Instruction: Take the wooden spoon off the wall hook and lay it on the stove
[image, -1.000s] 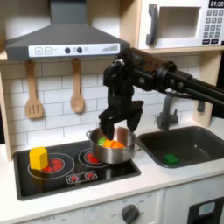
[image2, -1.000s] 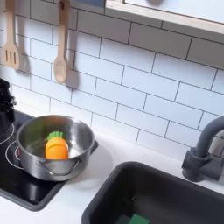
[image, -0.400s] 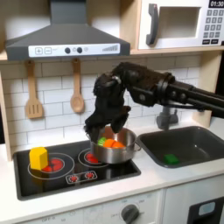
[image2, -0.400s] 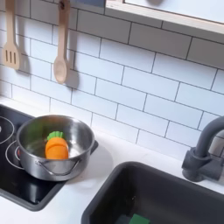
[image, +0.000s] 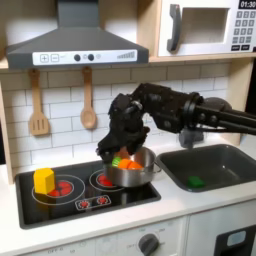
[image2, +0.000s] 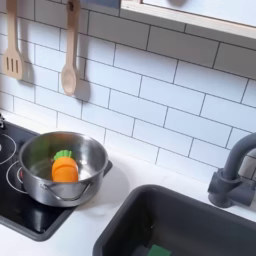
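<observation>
The claw (image: 108, 152) has swung left toward the wall, low by the pot, the wooden spoon (image: 88, 104) still hooked; its spread I cannot tell.

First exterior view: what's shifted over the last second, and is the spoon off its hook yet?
The arm swung toward the first exterior view's left; the hand now sits low by the pot's left rim, nearer the wall. It holds nothing I can see. The wooden spoon still hangs on its hook, the spatula beside it. Pot, yellow block and stove are unmoved.
</observation>
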